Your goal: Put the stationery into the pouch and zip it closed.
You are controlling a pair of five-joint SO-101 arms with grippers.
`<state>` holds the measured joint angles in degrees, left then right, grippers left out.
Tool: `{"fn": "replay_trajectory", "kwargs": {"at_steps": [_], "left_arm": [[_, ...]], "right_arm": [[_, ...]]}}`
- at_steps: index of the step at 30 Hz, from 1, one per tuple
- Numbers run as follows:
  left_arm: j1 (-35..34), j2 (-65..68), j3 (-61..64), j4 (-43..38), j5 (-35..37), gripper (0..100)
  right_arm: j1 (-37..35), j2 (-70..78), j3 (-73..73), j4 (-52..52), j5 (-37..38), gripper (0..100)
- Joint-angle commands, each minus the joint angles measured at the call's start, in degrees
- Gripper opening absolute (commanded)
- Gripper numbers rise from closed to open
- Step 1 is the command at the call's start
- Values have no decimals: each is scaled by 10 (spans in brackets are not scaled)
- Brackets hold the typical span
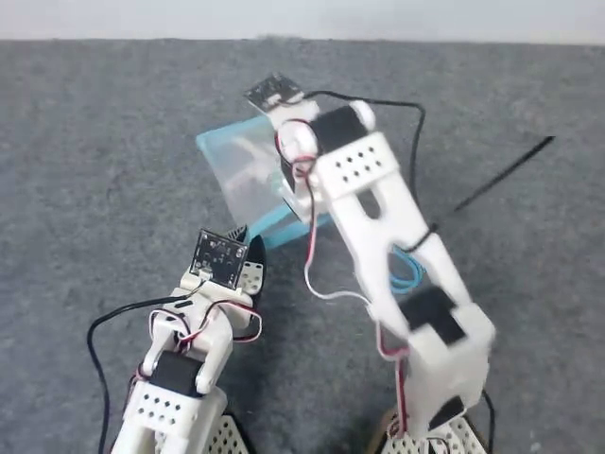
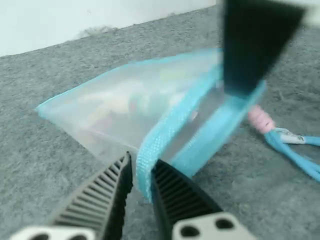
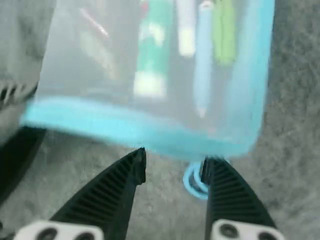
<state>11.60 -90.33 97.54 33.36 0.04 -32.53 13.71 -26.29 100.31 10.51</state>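
Grey, fuzzy cloth covers the desk (image 1: 85,142). At the lower left of the high view, the left tool (image 2: 141,162) is pinched narrow on the blue zip edge of the pouch (image 1: 236,170). The pouch lies at upper centre with the stationery (image 3: 155,45) inside. Further right, the right tool (image 3: 175,159) stands part open at the pouch's blue trim, with a blue cord loop (image 3: 192,182) on the table beyond its jaws.

Robotics lab, grey felt tabletop (image 1: 85,142), bare pale wall (image 1: 425,19)
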Motion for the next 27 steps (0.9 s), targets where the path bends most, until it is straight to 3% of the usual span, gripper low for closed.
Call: {"fn": "replay_trajectory", "kwargs": {"at_steps": [1,6,8,12,14,18,23,27], "left_arm": [[-25,-11,-26,-10,-10,11],[-121,-11,-44,-12,-5,11],[-105,-11,-35,-12,-5,11],[5,-11,-9,-10,-20,11],[-16,-11,-26,-9,-45,11],[-118,-11,-44,-11,-16,11],[-120,-11,-44,-11,-9,11],[-120,-11,-44,-11,-9,11]], "right_arm": [[18,-149,114,-44,22,203],[27,-314,372,-160,49,203],[30,-370,478,-224,53,203],[29,-444,669,-414,54,203],[29,-457,738,-509,56,203],[31,-451,827,-667,71,202],[31,-410,882,-806,139,202],[30,-348,897,-927,142,202]]}}
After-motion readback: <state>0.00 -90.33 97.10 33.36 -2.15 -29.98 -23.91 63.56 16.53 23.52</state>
